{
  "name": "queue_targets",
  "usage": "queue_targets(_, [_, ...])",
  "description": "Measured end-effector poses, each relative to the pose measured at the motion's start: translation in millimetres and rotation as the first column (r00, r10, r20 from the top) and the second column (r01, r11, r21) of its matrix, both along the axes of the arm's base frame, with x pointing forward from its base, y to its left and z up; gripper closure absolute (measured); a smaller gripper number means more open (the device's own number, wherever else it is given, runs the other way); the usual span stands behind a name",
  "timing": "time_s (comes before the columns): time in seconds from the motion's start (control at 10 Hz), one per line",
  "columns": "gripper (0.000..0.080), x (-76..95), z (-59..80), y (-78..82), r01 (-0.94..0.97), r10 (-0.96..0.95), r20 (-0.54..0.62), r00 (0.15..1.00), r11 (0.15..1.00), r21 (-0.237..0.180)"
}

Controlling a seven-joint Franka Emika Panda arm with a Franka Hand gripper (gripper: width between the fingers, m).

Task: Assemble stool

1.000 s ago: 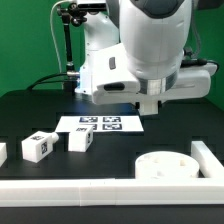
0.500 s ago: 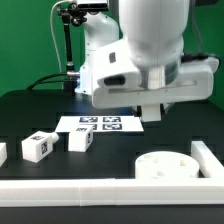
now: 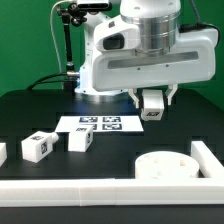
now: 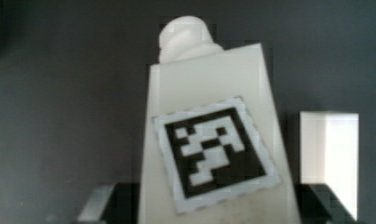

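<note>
Furthest to the exterior view's left of the gripper [image 3: 152,102], and well below it, a sliver of an edge leg [image 3: 2,152] shows at the border of the frame. Next come 2 loose pieces on the black table [image 3: 30,110]: the outer leg [image 3: 37,146] and, near it, the inner leg [image 3: 80,141]. Closer in, the marker board [image 3: 100,124] lies flat beneath the hand and a little to that same side.

The gripper hangs clear of the table, jaws narrow and clamped on the held leg [image 3: 153,108]. In the wrist view this held leg [image 4: 203,130] runs out from between the fingers, tag toward the camera, with its rounded peg [image 4: 188,38] at the far end.

Below the hand, slightly to the exterior view's right, the round seat [image 3: 165,163] rests inside the corner of the border rails [image 3: 100,188], well apart from the held leg.

The step looks like carrying 1 leg to the seat. Next, the peg must be lined up over a socket and lowered squarely. Which socket cannot be told.
</note>
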State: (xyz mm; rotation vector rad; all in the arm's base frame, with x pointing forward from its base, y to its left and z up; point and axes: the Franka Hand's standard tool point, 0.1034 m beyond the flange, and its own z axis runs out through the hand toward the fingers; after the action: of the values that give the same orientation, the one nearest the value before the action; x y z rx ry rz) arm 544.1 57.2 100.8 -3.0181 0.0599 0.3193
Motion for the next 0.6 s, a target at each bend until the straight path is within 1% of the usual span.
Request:
queue_targets(0.1, [0.0472, 7.1, -2.6, -1.7, -0.002, 0.003, 0.1, 0.995, 1.0, -0.007])
queue_targets(0.2, [0.0472, 9.2, -10.2, -5.4, -0.034, 0.036, 0.186, 0.982, 0.999, -0.015])
queue_targets(0.3, [0.0472, 14.6, -10.7, -4.2, -0.031, 0.035, 0.252, 0.967, 0.999, -0.023])
queue_targets(0.4, [0.0472, 22.8, -7.6, -3.8, -0.038, 0.045, 0.322, 0.946, 0.999, -0.028])
queue_targets(0.5, [0.0472, 26.5, -6.2, -9.0, -0.044, 0.048, 0.349, 0.936, 0.999, -0.019])
queue_targets(0.6, [0.0472, 36.1, -0.3, -13.0, -0.019, 0.028, 0.425, 0.905, 0.999, -0.025])
